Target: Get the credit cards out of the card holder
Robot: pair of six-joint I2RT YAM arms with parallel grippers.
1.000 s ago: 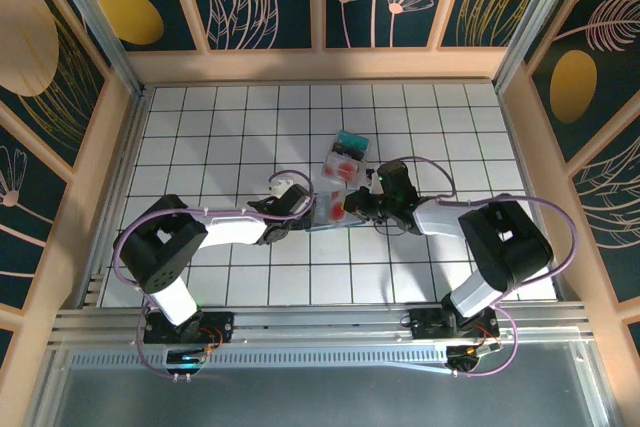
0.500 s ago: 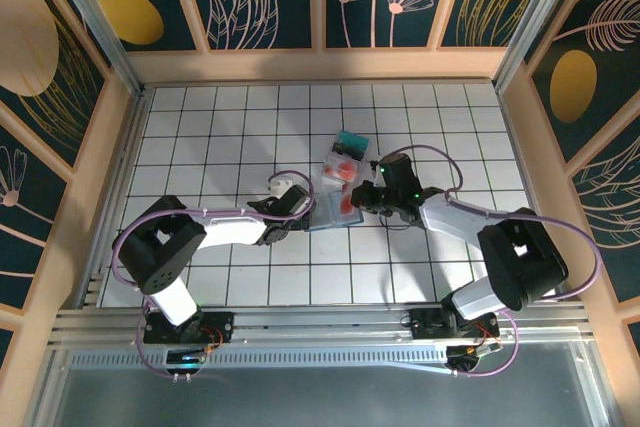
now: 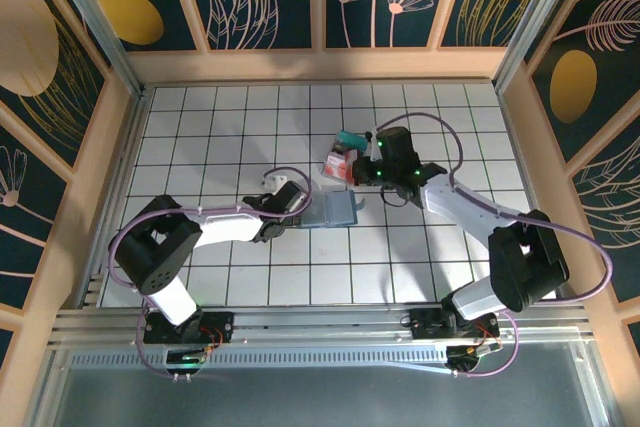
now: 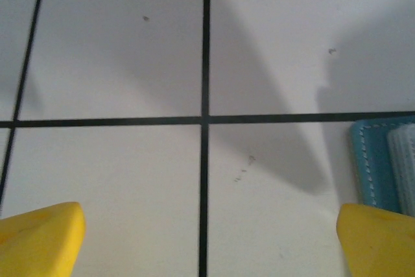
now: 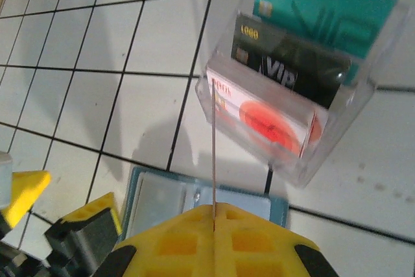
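Note:
The slate-blue card holder (image 3: 338, 212) lies open and flat on the tiles; it also shows below my right fingers (image 5: 162, 199) and at the right edge of the left wrist view (image 4: 373, 160). My right gripper (image 5: 213, 215) is shut on a thin credit card (image 5: 213, 147), seen edge-on and held upright above the holder. In the top view that gripper (image 3: 362, 169) hovers beside a clear stand (image 3: 345, 157). My left gripper (image 4: 207, 244) is open with bare tile between its fingers, at the holder's left edge (image 3: 303, 209).
The clear plastic stand (image 5: 350, 105) holds a teal card (image 5: 324, 4), a black card (image 5: 292, 72) and a whitish card with a red blotch (image 5: 259, 118). Wooden walls ring the white tiled floor (image 3: 200, 137).
My right gripper has lifted a card away from the card holder and carried it up and back toward the clear stand. The left arm has barely moved.

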